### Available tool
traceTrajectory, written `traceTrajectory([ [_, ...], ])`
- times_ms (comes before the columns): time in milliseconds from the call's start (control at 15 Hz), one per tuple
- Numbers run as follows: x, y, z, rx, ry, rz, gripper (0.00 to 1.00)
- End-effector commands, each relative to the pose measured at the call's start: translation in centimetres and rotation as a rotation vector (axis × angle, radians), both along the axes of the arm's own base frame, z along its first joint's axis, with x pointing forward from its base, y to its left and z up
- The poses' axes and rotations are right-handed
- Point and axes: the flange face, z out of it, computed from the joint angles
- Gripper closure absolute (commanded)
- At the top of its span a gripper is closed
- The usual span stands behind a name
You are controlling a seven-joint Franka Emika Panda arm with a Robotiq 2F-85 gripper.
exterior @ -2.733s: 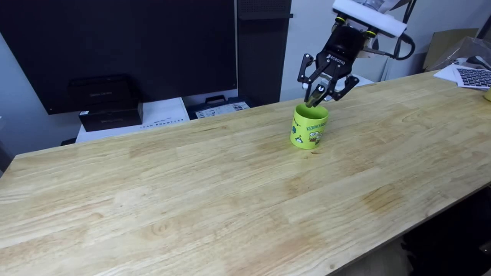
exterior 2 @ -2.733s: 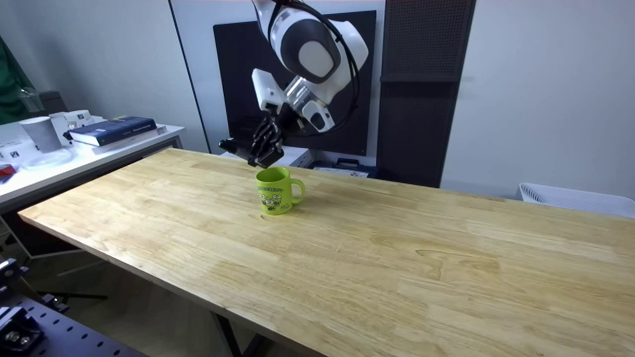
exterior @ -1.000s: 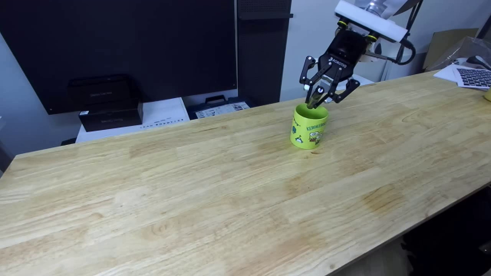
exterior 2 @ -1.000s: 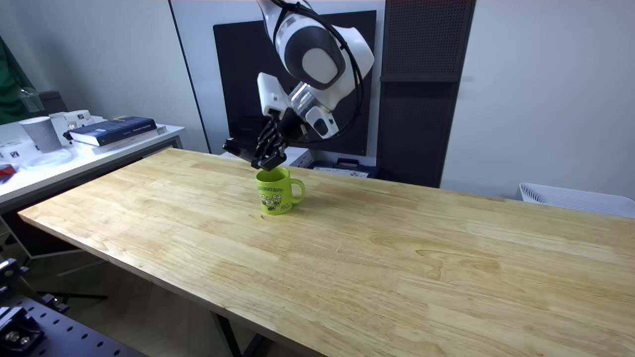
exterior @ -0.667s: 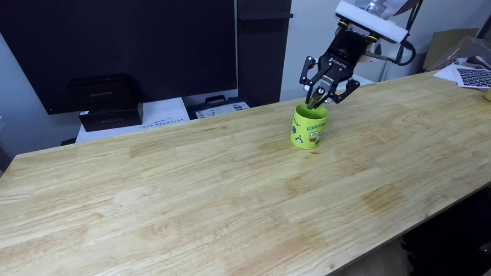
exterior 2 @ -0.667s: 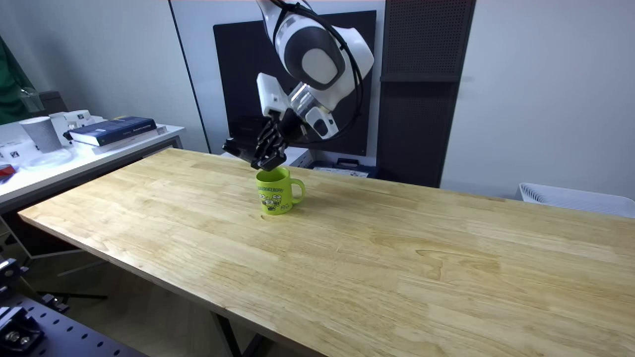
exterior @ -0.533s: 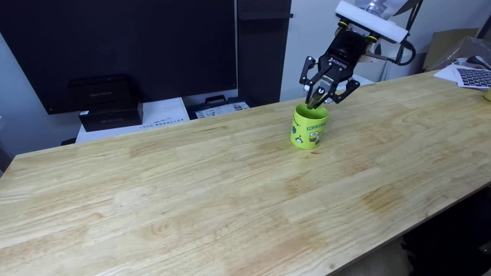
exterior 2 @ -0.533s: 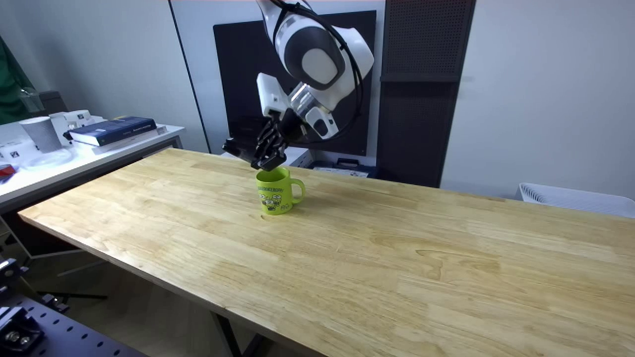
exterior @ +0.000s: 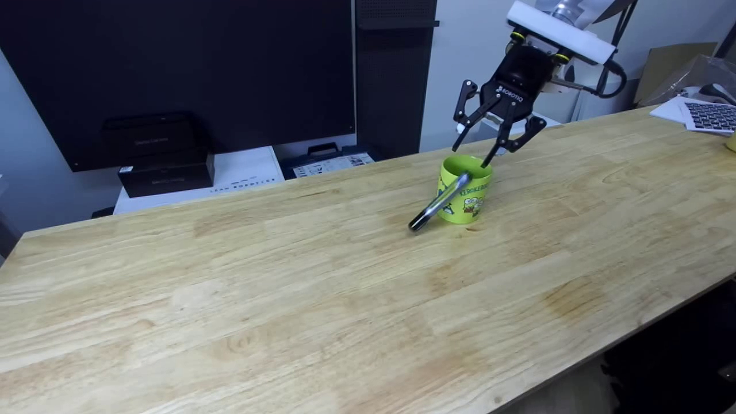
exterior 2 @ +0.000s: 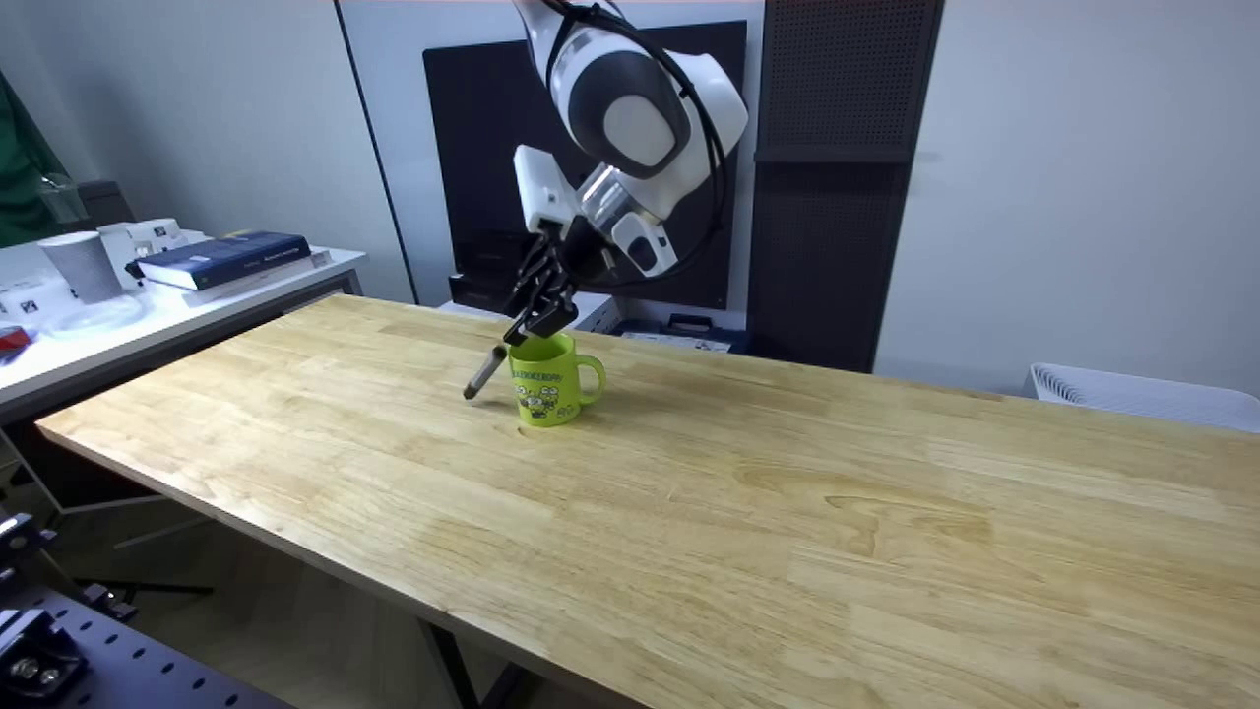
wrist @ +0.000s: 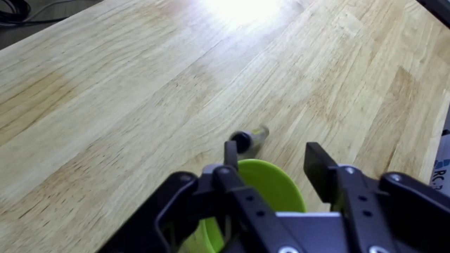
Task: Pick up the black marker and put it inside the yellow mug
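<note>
The yellow mug (exterior: 476, 198) stands upright on the table, a green-yellow cylinder with cartoon prints; its handle (exterior 2: 593, 380) shows in an exterior view. Outside it, tilted and blurred, is the black marker (exterior: 441, 202), with a dark end low and the other end near the mug's rim. The wrist view shows the marker (wrist: 259, 135) beyond the rim of the mug (wrist: 272, 186). Whether marker and mug touch, I cannot tell. Just above the mug's mouth, my gripper (exterior: 469, 157) is open, with nothing between its fingers (wrist: 318, 165).
A wooden table (exterior: 276, 299) carries the mug. Far along it lie a keyboard (exterior: 713, 117) and, cut by the picture's edge, a yellow thing (exterior: 732, 142). A white side table holds a blue book (exterior 2: 221, 259) and a grey cup (exterior 2: 81, 268).
My gripper has opened and let go of the marker, which has dropped down outside the mug. The arm has shifted only slightly; the mug has stayed in place.
</note>
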Motion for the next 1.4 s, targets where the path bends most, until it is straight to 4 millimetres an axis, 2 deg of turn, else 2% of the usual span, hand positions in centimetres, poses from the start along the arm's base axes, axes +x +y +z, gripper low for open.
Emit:
traceTrajectory([
  [0,-0.3,-0.6,0.9,0.002,-0.024,-0.015,0.16],
  [133,-0.3,-0.8,1.3,-0.007,-0.035,-0.018,0.02],
  [400,-0.2,-0.7,2.5,-0.095,-0.056,-0.018,0.0],
  [600,-0.1,0.2,3.9,-0.269,-0.078,-0.003,0.0],
  [1000,-0.3,4.8,6.0,-0.6,-0.127,0.05,0.0],
  [1333,-1.0,9.6,5.4,-0.836,-0.11,0.147,0.0],
])
